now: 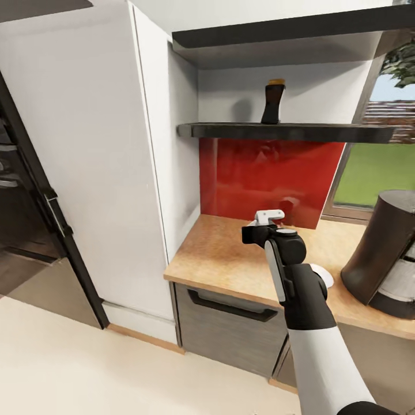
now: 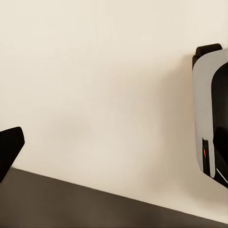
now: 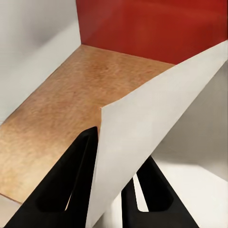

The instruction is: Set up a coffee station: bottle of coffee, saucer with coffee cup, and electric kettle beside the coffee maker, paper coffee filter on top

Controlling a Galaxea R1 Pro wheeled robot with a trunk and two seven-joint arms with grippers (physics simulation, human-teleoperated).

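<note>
Standing along the head view's left: a tall white cabinet (image 1: 86,161), with a dark oven front (image 1: 17,190) cut off at the frame edge beyond it. A red backsplash panel (image 1: 265,178) closes the rear of the surface (image 1: 219,259), a tan speckled kitchen countertop with a grey drawer front (image 1: 230,323) below. A window (image 1: 380,167) with green lawn outside sits to the right.

Bottle of coffee (image 1: 273,102): dark, tapered, tan-yellow cap, upright on the black kitchen shelf (image 1: 288,132) above the backsplash, well apart from everything on the surface. A second black slab (image 1: 288,29) hangs higher up.

Coffee maker (image 1: 383,253): tall, dark body, grey front panel, standing at the right end of the surface, partly cut off by the frame.

Right pincer (image 1: 268,218): raised over the surface in front of the backsplash, black fingers (image 3: 71,185) clamped on the paper coffee filter (image 3: 147,128), a white folded sheet fanning out past the tips.

Saucer (image 1: 324,275): a white round edge behind the right forearm, mostly hidden.

Left pincer: one black fingertip (image 2: 9,149) at the edge of its wrist view, over pale floor beside part of the robot's body; whether it is apart or together cannot be told.
</note>
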